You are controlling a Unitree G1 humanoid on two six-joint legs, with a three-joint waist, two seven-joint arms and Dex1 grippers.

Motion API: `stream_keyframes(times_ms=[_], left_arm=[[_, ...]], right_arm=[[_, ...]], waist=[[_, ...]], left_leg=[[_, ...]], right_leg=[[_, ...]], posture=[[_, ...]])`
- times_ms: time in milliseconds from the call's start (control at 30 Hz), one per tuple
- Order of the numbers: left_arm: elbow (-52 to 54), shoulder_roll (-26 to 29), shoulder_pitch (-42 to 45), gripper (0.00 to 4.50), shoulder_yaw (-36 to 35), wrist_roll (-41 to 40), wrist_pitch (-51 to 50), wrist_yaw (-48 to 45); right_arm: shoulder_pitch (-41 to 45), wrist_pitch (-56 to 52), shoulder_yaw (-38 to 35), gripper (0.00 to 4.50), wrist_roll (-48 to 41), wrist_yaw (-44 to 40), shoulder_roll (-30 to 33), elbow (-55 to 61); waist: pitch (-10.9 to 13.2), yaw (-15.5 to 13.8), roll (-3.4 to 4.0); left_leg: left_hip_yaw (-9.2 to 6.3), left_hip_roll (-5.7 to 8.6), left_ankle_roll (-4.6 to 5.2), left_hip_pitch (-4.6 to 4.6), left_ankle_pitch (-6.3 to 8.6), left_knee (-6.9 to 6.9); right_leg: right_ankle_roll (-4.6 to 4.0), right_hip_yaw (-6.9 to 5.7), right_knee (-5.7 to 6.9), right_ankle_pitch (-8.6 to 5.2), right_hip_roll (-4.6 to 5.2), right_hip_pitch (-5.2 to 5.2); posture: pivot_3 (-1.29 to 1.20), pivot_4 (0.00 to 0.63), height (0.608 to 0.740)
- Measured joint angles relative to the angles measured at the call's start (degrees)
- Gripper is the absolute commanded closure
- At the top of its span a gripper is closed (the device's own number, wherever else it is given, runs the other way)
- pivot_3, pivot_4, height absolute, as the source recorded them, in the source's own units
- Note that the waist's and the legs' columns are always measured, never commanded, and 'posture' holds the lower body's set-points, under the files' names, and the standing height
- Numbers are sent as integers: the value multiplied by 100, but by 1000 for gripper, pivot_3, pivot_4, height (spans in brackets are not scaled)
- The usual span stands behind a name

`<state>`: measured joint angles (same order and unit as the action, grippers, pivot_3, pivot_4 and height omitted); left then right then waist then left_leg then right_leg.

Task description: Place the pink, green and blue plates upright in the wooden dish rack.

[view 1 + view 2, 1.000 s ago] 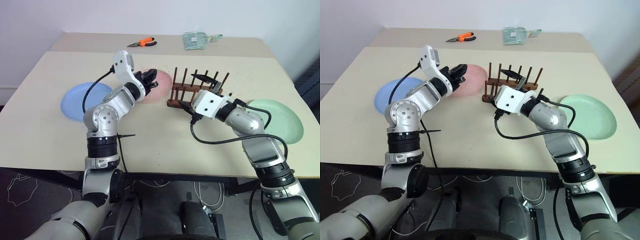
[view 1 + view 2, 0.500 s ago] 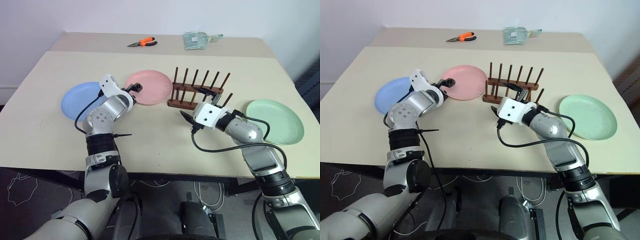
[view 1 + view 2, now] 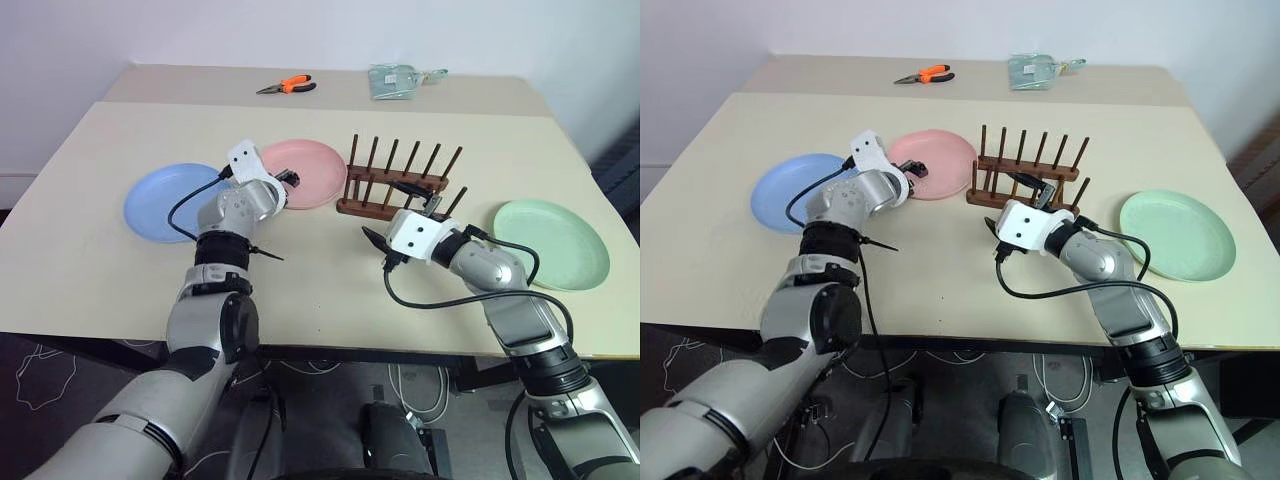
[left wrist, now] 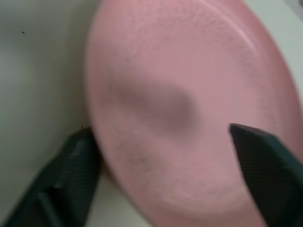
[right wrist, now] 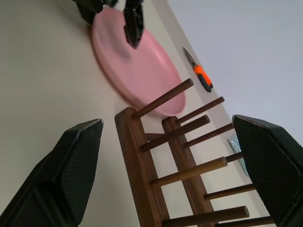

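Since a second ago the left claw (image 3: 288, 180) has dropped from above the pink plate (image 3: 305, 170) to its near rim, fingers apart astride it, so a grasp looks imminent. The right claw (image 3: 400, 214) hangs spread wide, empty, before the wooden dish rack (image 3: 395, 182). On the table (image 3: 330, 280): 3 plates, 1 pink, 1 blue plate (image 3: 165, 200), 1 green plate (image 3: 552, 243), all flat; 1 empty rack.

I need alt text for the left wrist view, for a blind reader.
The pink plate lies flat on the table, and the open left gripper straddles its near rim, one black finger on each side.
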<state>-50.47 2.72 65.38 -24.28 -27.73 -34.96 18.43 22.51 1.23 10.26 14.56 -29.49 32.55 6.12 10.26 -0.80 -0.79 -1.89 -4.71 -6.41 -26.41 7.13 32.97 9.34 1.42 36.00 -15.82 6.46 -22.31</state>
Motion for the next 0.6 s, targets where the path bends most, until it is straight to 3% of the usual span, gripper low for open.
stream_keyframes(times_ms=[167, 400, 600], left_arm=[[-585, 105, 127, 4415, -199, 72, 496, 64], [-652, 120, 198, 4469, -160, 208, 919, -166], [1171, 214, -190, 4469, 328, 522, 1638, -760]], right_arm=[[-180, 1, -17, 0, 38, 6, 18, 1], [-187, 3, -56, 0, 75, 47, 20, 23], [-6, 32, -56, 0, 80, -48, 47, 34]], waist=[[0, 1, 0], [1, 4, -1], [4, 16, -1]], left_leg=[[0, 0, 0, 0, 0, 1], [1, 0, -1, -2, 0, -1], [2, -1, -5, -3, -3, -7]], right_leg=[[0, 0, 1, 0, 0, 0], [1, 0, 0, 0, 0, -1], [1, 0, 2, 1, 0, -7]], posture=[[0, 150, 740], [0, 150, 740], [0, 150, 740]])
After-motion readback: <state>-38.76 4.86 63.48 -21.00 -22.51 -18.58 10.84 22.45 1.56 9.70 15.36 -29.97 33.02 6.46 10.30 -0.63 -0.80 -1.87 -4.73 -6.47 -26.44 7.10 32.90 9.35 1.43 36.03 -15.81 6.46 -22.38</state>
